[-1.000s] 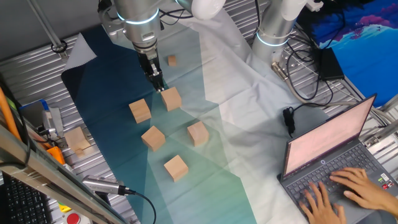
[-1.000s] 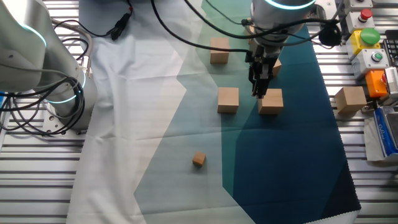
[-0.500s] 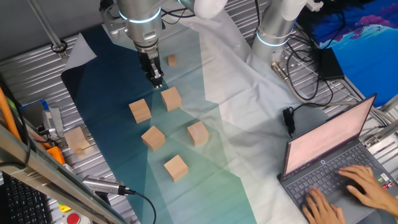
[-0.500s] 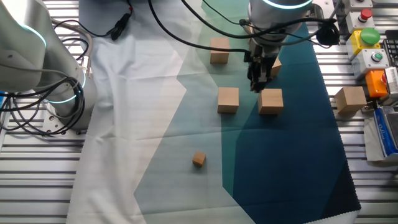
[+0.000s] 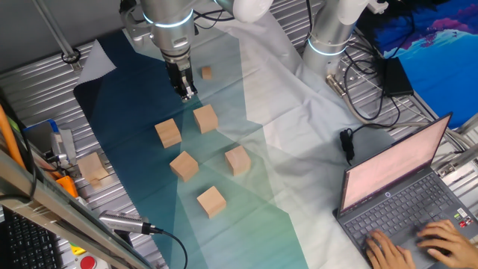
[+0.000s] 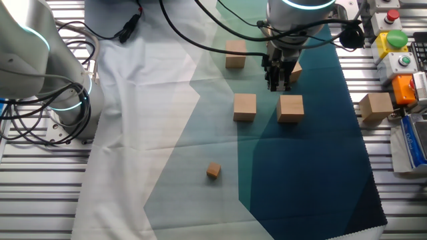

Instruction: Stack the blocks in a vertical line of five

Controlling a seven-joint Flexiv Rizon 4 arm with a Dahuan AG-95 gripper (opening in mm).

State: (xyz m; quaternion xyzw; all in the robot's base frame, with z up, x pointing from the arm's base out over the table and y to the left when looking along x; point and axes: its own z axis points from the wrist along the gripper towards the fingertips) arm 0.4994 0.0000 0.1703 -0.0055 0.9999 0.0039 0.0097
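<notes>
Five light-tan wooden blocks lie apart on the teal cloth, none stacked: one (image 5: 205, 118), one (image 5: 168, 133), one (image 5: 184, 165), one (image 5: 237, 160) and one (image 5: 211, 202). My gripper (image 5: 187, 94) hangs just above and behind the first block, touching nothing; its fingers look closed together and empty. In the other fixed view the gripper (image 6: 275, 85) is over the gap behind two blocks (image 6: 245, 107) (image 6: 290, 108). Another block (image 6: 235, 54) lies further back, and one (image 6: 294, 71) is partly hidden by the fingers.
A much smaller wooden cube (image 5: 206, 72) lies beyond the gripper. A similar tan block (image 5: 91, 166) sits off the cloth on the slatted table. A second robot base (image 5: 328, 41), cables and a laptop (image 5: 396, 187) with typing hands stand at the right.
My gripper has risen and drawn back from beside the nearest block. The blocks have not moved. The hands on the laptop have shifted.
</notes>
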